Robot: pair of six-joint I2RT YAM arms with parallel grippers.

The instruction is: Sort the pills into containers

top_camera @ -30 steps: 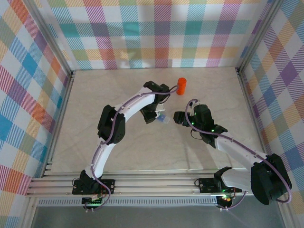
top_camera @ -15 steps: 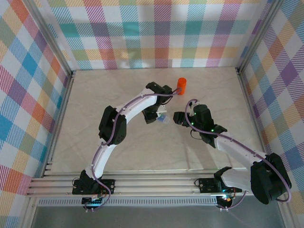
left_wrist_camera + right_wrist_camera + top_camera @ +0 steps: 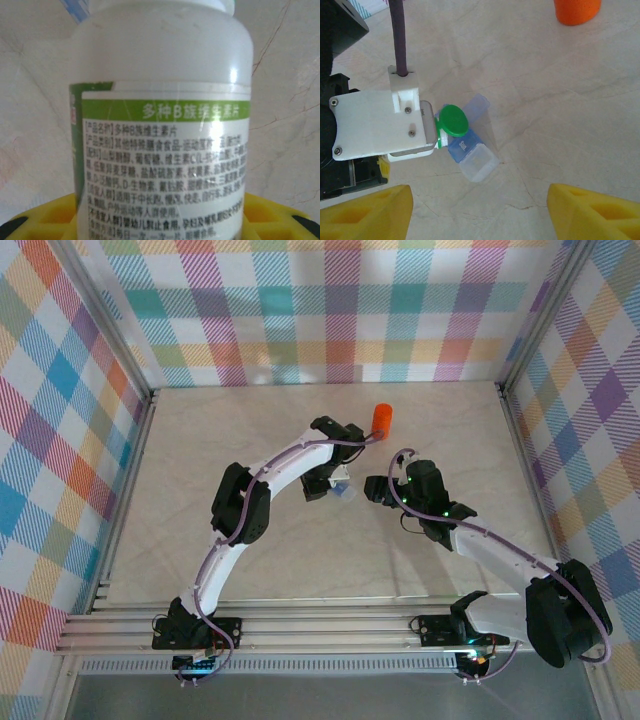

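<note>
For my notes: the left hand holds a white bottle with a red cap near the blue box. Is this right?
Not quite: the cap is green, not red; the right wrist view shows it. The left hand does hold the white bottle near the blue box.

1. We're in a robot test cell, lab-style: pastel plaid fabric walls (image 3: 340, 310) box in the top, left and right of the overhead view.
2. Bare aluminium frame posts (image 3: 105, 320) run down the corners at upper left and upper right.
3. A cream marble-patterned tabletop (image 3: 200, 430) fills the centre.
4. Along the bottom edge, silver slotted aluminium rails (image 3: 320, 625) carry two white-and-black robot arms (image 3: 285, 460), bolted side by side.
</note>
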